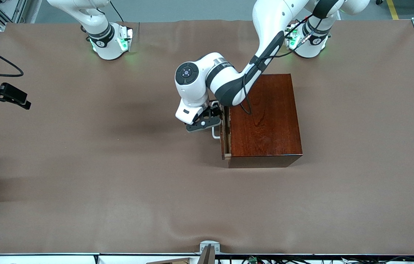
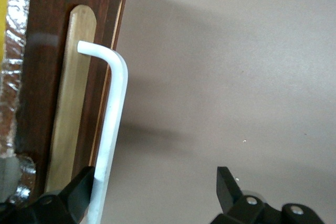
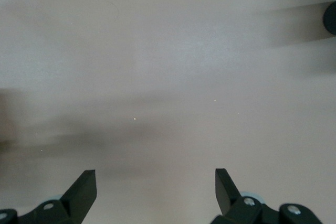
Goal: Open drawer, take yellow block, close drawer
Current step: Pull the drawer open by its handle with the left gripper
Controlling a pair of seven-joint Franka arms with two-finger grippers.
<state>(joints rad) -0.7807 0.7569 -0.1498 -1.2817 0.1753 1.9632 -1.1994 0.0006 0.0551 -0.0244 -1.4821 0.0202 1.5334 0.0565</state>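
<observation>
Sitting on the brown counter [image 1: 119, 183], the dark wooden box [image 1: 265, 117] is showing its drawer [image 1: 224, 137] barely ajar. Left end effector [image 1: 217, 118] is hanging spread around the white handle [image 2: 111, 129], one finger [image 2: 79, 192] touching it, probably lining up a pull. Right end effector [image 3: 155, 192] is waiting spread over bare counter. A sliver of the yellow block is showing; it is lying inside.
</observation>
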